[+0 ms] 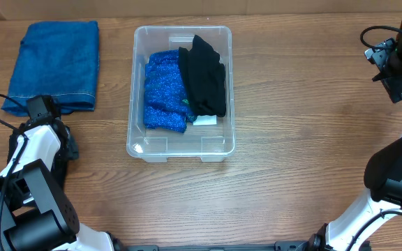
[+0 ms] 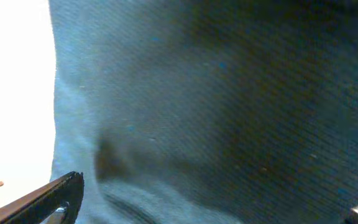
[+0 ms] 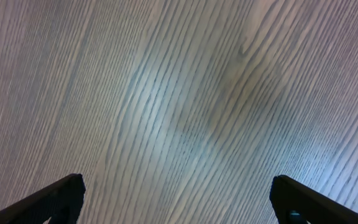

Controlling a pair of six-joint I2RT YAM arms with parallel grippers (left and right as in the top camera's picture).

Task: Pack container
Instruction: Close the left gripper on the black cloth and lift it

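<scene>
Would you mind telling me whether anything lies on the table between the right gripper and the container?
Nothing visible does. Only bare wooden table separates the open right gripper from the container and its right wall; the blue towel lies beyond it, on the left side.

Both arms (image 1: 35,139): white links, black joints + cables (image 1: 377,27); end effector fingers (image 3: 55,199) prob. black.
</scene>
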